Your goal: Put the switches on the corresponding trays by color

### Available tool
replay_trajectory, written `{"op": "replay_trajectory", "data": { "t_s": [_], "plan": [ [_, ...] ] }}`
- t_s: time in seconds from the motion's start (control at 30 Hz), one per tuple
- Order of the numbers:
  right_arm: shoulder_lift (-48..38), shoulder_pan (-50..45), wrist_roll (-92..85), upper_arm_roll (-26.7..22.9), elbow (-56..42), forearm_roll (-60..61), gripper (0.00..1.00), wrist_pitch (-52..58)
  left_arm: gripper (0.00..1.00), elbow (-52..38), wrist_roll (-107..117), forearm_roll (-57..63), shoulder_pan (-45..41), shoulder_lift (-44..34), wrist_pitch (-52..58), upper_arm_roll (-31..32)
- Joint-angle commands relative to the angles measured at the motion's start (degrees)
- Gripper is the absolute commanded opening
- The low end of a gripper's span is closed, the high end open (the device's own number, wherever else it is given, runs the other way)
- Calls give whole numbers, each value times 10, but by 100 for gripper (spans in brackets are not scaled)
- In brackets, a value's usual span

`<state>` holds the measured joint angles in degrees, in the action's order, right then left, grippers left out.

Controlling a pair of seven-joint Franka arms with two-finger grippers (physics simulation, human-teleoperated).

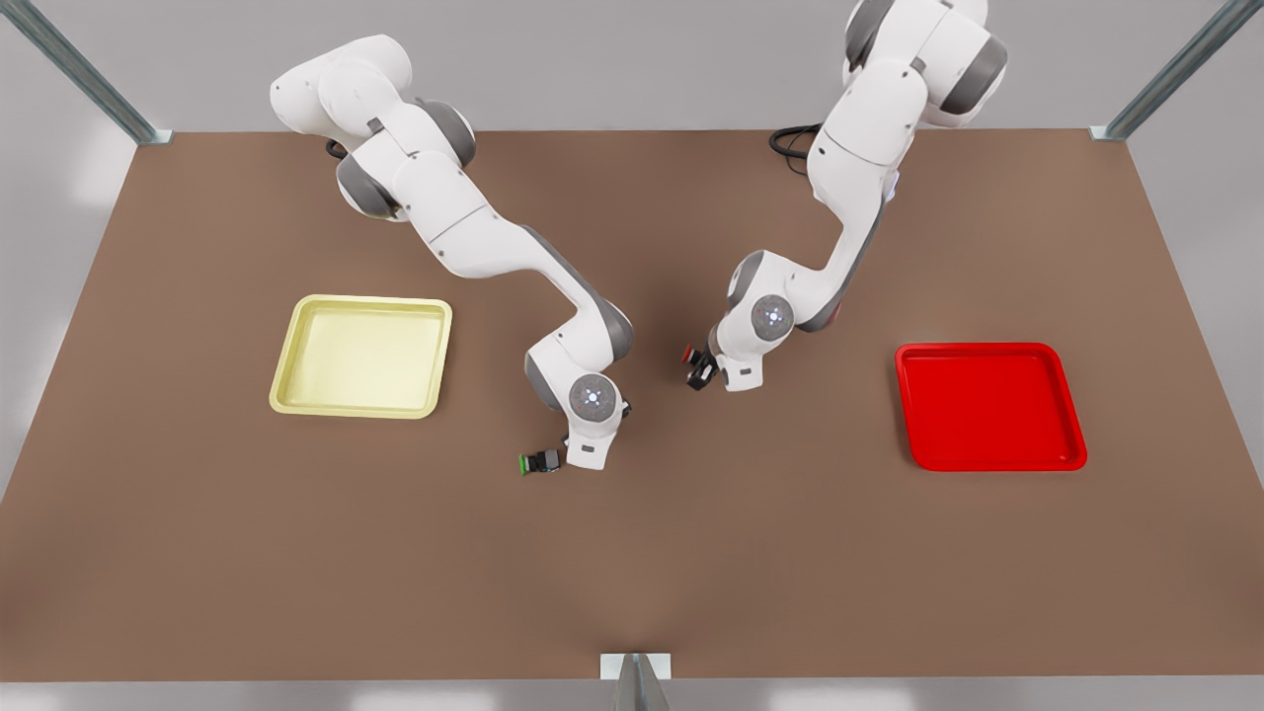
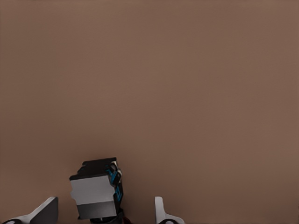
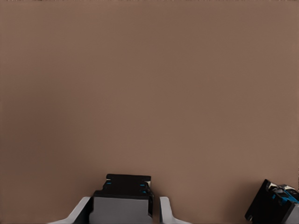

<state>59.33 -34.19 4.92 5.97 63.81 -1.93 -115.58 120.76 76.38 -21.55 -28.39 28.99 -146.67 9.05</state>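
Left gripper (image 2: 105, 207): released, jaws spread wide around the red switch (image 2: 96, 191), which lies off-centre, close to one finger. Centre the gripper over the body before closing.

Right gripper (image 3: 122, 207): appears clenched on a dark-bodied switch (image 3: 121, 200); its cap is hidden, so it is probably the yellow one. The green switch (image 3: 273, 205) lies just beside it; lift straight up to clear it.

The red tray (image 1: 987, 348) and the yellow tray (image 1: 365, 301) are well apart from both grippers.
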Motion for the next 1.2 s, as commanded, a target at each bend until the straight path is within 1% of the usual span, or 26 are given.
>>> {"op": "replay_trajectory", "data": {
  "t_s": [0.0, 0.23, 0.37, 0.53, 0.8, 0.93, 1.0, 1.03, 1.07, 1.13, 1.17],
  "plan": [
    [0, 0, 0, 0, 0, 0, 59, 0, 99, 1, 0, -2, 0, 0, -3, 0],
    [0, 0, 0, -1, 0, 0, 58, 1, 99, 11, 0, -4, 8, -4, -11, 2],
    [0, 0, -1, -1, 0, 0, 56, 0, 99, 31, 1, -44, 11, -8, -22, 2],
    [-1, 1, -3, -1, 0, 0, 55, 2, 99, 32, 2, -80, -1, -19, -18, 4],
    [-3, 1, -4, 0, 0, 1, 55, 5, 99, 32, -16, -59, 5, -25, -31, -2],
    [-2, 1, -4, 0, 2, 1, 55, 2, 97, 33, -16, -51, 6, -17, -41, -3],
    [-2, 1, -4, 0, 1, 1, 54, 2, 96, 33, -17, -50, 8, -12, -44, -4],
    [-2, 1, -4, 0, 1, 1, 54, 4, 93, 33, -17, -50, 8, -11, -45, -4],
    [-2, 1, -3, 0, 1, 1, 54, 4, 86, 33, -17, -50, 8, -10, -51, -4],
    [-3, 1, -4, 1, 1, 1, 54, 6, 69, 33, -18, -44, 8, -10, -51, -3],
    [-3, 2, -4, 2, 1, 1, 54, 6, 58, 33, -18, -42, 8, -10, -52, -3]
  ]
}}
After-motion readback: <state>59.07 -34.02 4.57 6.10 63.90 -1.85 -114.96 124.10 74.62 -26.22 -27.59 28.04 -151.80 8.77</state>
